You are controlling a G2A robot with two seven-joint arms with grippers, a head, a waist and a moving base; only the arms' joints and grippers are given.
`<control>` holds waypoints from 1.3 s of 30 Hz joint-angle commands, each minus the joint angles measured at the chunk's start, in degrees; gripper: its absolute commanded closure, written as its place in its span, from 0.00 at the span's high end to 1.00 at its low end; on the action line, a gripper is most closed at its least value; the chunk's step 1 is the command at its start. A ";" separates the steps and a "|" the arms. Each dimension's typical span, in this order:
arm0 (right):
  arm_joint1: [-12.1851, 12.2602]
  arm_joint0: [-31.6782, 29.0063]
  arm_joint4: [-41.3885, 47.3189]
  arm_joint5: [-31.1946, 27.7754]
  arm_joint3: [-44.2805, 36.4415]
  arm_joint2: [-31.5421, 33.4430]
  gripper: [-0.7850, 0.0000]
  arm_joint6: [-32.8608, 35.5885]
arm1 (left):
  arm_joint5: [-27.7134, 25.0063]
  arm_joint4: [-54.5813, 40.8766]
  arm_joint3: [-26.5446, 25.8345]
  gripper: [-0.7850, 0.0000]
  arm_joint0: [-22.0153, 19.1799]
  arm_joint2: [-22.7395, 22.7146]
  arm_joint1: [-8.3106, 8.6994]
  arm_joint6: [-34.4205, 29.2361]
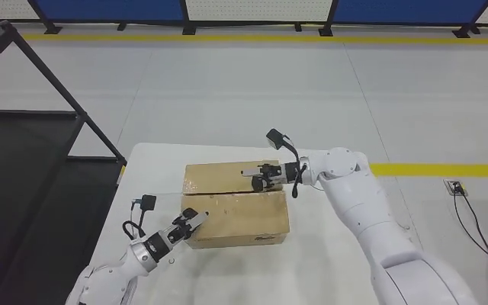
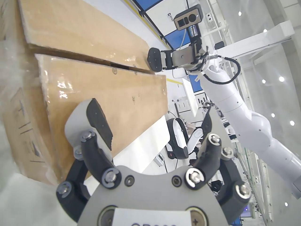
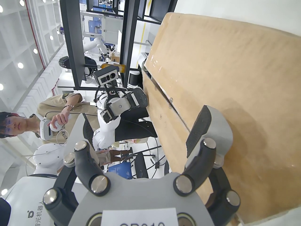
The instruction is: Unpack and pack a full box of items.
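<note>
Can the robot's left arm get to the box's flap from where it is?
Probably yes. The left tool is open at the end of the box, right by its near flap, and nothing sits between them.

1. The right arm [image 1: 358,198] and left arm [image 1: 114,278] have smooth, rounded, glossy white shells.
2. The left end effector [image 2: 151,109] has a grey metal plate [image 2: 150,196], black curved links, silver screws, and white-backed fingers [image 2: 98,118] with black pads.
3. The right end effector [image 3: 144,118] has the same build, with a white printed label [image 3: 141,217] on its plate.
4. A black cable [image 2: 235,69] loops beside the right wrist, and a dark boxy camera [image 1: 276,139] is mounted on it.
</note>
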 commanded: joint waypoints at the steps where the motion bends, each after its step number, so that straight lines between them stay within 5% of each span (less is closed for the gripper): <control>1: 0.32 -1.15 1.07 -0.20 -1.56 -0.38 1.00 -0.20 | -1.04 -0.39 -0.21 1.00 0.37 -0.28 0.05 0.65; 10: 2.63 -4.91 7.26 -3.73 -7.02 -0.09 1.00 -3.73 | -2.59 -1.13 -0.68 1.00 2.07 -2.30 0.41 2.16; 23: 4.71 -8.35 11.33 -0.60 -12.43 -4.23 1.00 -0.60 | -2.50 -0.64 0.44 1.00 1.46 -1.59 0.55 4.47; 28: 4.98 -8.33 11.31 -1.76 -10.32 -5.47 1.00 -1.76 | -3.04 -9.72 1.33 1.00 2.70 -4.51 0.48 7.35; 36: 5.30 -8.32 10.83 -3.79 -10.07 -6.73 1.00 -3.79 | -0.90 -27.50 8.83 1.00 6.94 -12.03 0.92 3.56; 39: 5.30 -8.32 10.83 -3.79 -10.07 -6.73 1.00 -3.79 | -0.90 -27.50 8.83 1.00 6.94 -12.03 0.92 3.56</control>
